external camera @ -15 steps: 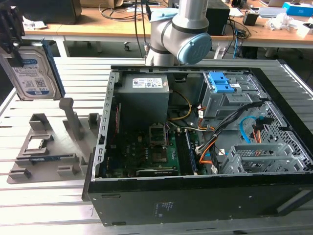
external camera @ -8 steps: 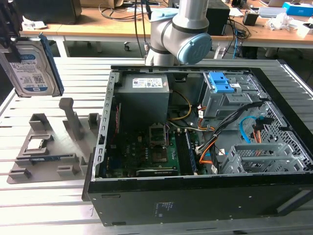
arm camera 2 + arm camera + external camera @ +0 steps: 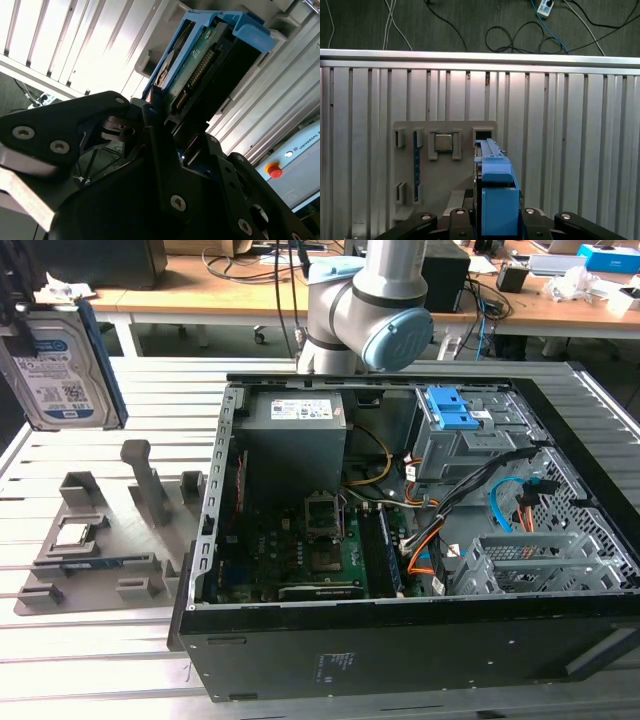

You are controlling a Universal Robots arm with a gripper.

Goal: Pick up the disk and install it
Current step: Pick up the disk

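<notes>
The disk (image 3: 65, 370), a silver-grey hard drive with a white-and-blue label and a blue carrier frame, hangs upright in the air at the exterior view's far left. My gripper (image 3: 28, 312) is shut on its upper edge. The disk is above the grey holder tray (image 3: 95, 540), clear of it. In the first wrist view the disk's blue frame (image 3: 497, 200) sits clamped between the black fingers (image 3: 457, 217), with the tray (image 3: 445, 150) behind it. The second wrist view shows the disk's green circuit board (image 3: 197, 67) and blue frame held at my gripper (image 3: 167, 125).
An open computer case (image 3: 400, 640) lies on the slatted metal table (image 3: 100, 660). Inside are a grey power supply (image 3: 295, 435), a motherboard (image 3: 320, 550), a metal drive cage with a blue latch (image 3: 447, 415) and loose cables. The tray holds a processor chip (image 3: 443, 142) and a memory stick (image 3: 416, 165).
</notes>
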